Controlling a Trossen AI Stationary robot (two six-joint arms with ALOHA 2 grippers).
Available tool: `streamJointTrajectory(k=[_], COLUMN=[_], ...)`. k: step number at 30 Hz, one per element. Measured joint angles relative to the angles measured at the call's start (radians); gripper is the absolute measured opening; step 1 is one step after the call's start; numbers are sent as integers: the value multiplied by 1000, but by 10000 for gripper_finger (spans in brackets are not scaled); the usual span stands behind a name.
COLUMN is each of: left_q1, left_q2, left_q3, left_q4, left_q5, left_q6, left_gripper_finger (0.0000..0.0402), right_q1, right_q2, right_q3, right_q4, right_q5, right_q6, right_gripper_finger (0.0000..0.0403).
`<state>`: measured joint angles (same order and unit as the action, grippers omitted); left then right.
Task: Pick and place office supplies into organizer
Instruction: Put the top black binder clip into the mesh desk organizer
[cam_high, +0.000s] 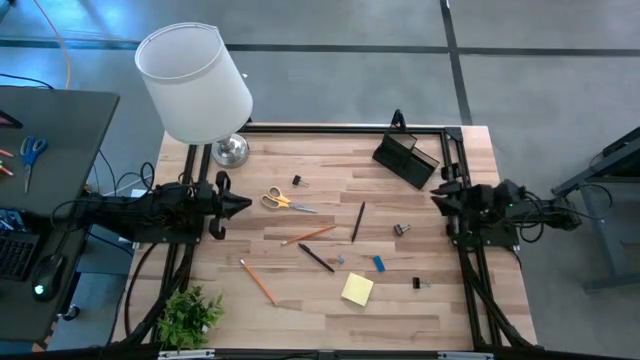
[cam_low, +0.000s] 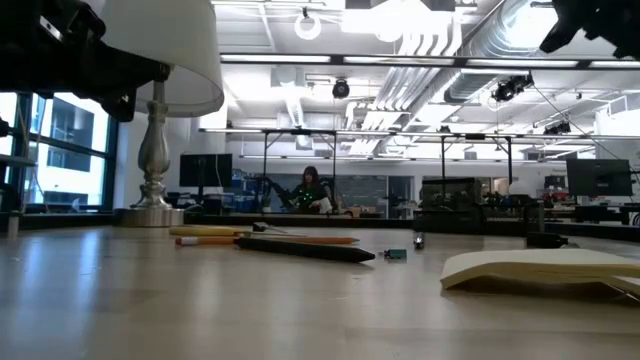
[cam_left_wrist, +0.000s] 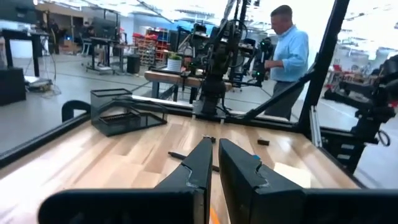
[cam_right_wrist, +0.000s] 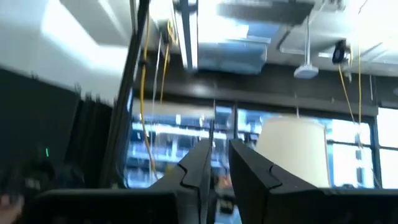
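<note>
Flanking supplies, left gripper (cam_high: 243, 203) closed empty, right gripper (cam_high: 436, 198) nearly closed, empty.

Pale plank-wood tabletop (cam_high: 330, 300), smooth, satin sheen; black wire-mesh metal organizer (cam_high: 405, 160), matt; polished chrome lamp base (cam_high: 230, 151), glossy; yellow paper sticky-note pad (cam_high: 357, 289), matt.

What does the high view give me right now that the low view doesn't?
Only the high view shows the yellow-handled scissors, the black organizer at the far right corner, the blue eraser, and both grippers in full, left and right, parked empty at the table's sides. Only the low view shows the room behind. Both show the lamp, pencils and the yellow sticky-note pad.
</note>
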<state>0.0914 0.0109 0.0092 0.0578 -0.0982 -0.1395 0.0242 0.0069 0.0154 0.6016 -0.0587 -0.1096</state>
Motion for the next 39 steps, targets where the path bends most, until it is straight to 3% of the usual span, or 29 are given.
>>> streamJointTrajectory(k=[5, 11, 18, 25, 29, 34, 39], left_q1=[0, 0, 0, 0, 0, 0, 0], left_q2=[0, 0, 0, 94, 240, 425, 574], left_q3=[0, 0, 2, 65, 121, 159, 162], left_q4=[20, 172, 296, 295, 283, 317, 401], left_q5=[5, 48, 79, 54, 77, 179, 229], left_q6=[-16, -13, -21, 1, 31, 64, 57], left_gripper_finger=[19, 19, 19, 19, 19, 20, 64], right_q1=[0, 0, 0, 0, 0, 8, 44], right_q2=[0, 0, 38, 263, 431, 620, 765], right_q3=[0, 0, 5, 155, 230, 308, 379], right_q4=[17, 13, -34, -432, -569, -751, -836], right_q5=[-2, 8, 179, 352, 357, 337, 317], right_q6=[5, 0, -2, 77, 164, 209, 231], right_gripper_finger=[53, 52, 53, 90, 131, 190, 238])
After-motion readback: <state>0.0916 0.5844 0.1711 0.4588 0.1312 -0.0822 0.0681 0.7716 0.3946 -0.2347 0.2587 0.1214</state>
